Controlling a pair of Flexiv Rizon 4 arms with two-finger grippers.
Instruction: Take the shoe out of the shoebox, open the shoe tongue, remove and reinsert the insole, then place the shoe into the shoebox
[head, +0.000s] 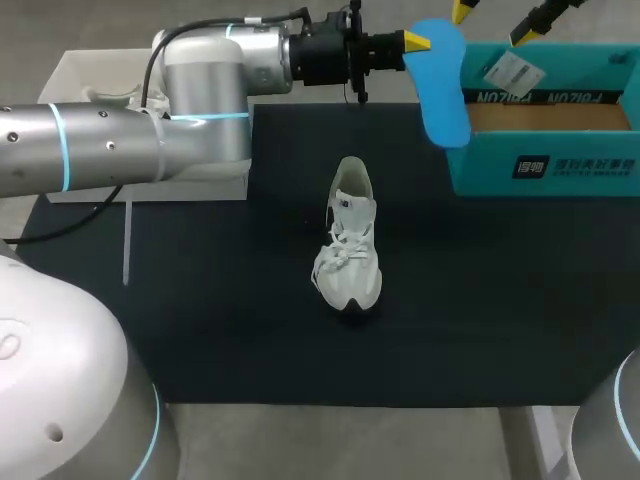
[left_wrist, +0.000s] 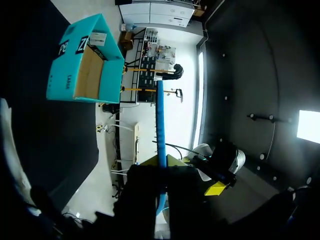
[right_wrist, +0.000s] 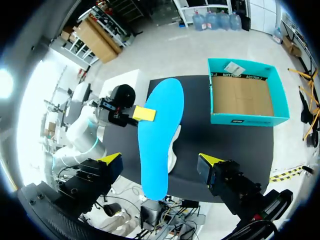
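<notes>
Head view: the left end effector (head: 415, 42) is clamped on a blue insole (head: 445, 85), gripping it at its far end. It holds the insole in the air just in front of the left wall of the teal shoebox (head: 545, 165). The insole's long axis runs parallel to that wall, with its free end toward the robot and its broad face toward the camera. The white shoe (head: 350, 240) stands on the black mat (head: 250, 330) that covers the surface, well left of the shoebox and nearer the robot. Its long axis is also roughly parallel to the shoebox's left wall, heel and opening toward the far edge and toe toward the robot. The right end effector (head: 500, 15) hangs over the shoebox's far wall with its fingers spread wide and nothing between them.

Left wrist view: the insole (left_wrist: 160, 115) shows edge-on as a thin blue line running straight out between the closed yellow tips of the left end effector (left_wrist: 161, 161). The shoebox (left_wrist: 85, 60) lies off to one side of it, with its open cardboard interior showing.

Right wrist view: the right end effector (right_wrist: 160, 160) is wide open. The insole (right_wrist: 160, 125) is ahead of it, touching neither finger and lengthwise along the shoebox's (right_wrist: 245, 95) short wall. The left end effector (right_wrist: 144, 113) pinches the insole's edge on the side away from the shoebox. The shoe (right_wrist: 175, 145) peeks out from behind the insole's shoebox side.
</notes>
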